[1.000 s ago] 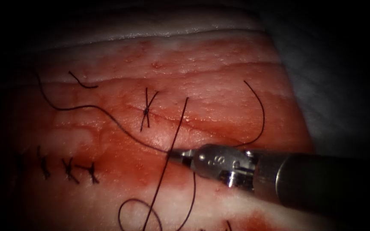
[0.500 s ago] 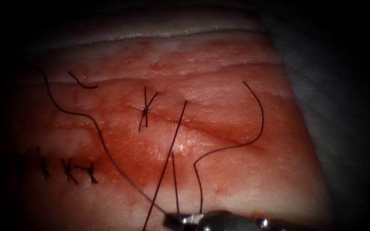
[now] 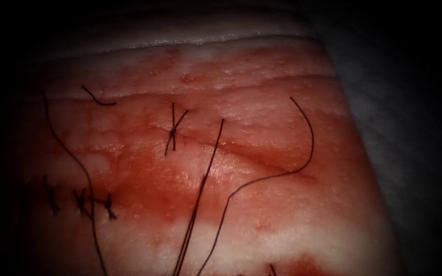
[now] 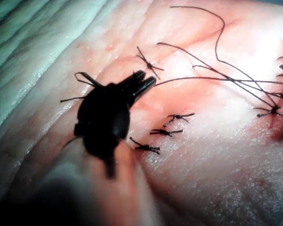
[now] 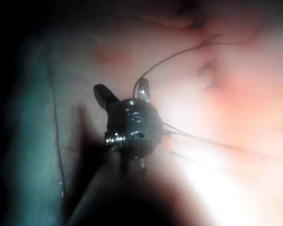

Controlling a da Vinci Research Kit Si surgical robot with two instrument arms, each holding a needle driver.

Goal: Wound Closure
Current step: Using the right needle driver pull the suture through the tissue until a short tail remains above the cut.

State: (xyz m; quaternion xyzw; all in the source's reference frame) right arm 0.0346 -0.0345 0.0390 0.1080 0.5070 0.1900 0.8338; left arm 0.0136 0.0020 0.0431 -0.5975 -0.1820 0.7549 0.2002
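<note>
At the near edge, loose thread [image 3: 200, 194] crossing itself on the tissue [image 3: 282, 220]: likely to snarl, or drag on the far knot [image 3: 173, 132], if tugged together. Right tool [image 5: 122, 93] spread wide, one strand brushing a jaw, nothing pinched. Left tool [image 4: 145, 80] pressed together, holding the thread, near the knotted stitches [image 4: 162, 133]. Farther off, a cut end [image 3: 98, 99]. Needle's place: cannot tell.

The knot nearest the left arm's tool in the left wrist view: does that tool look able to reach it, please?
Probably yes. The left tool sits close beside that knot over bare tissue; only a thread runs off near its tip, not between them.
</note>
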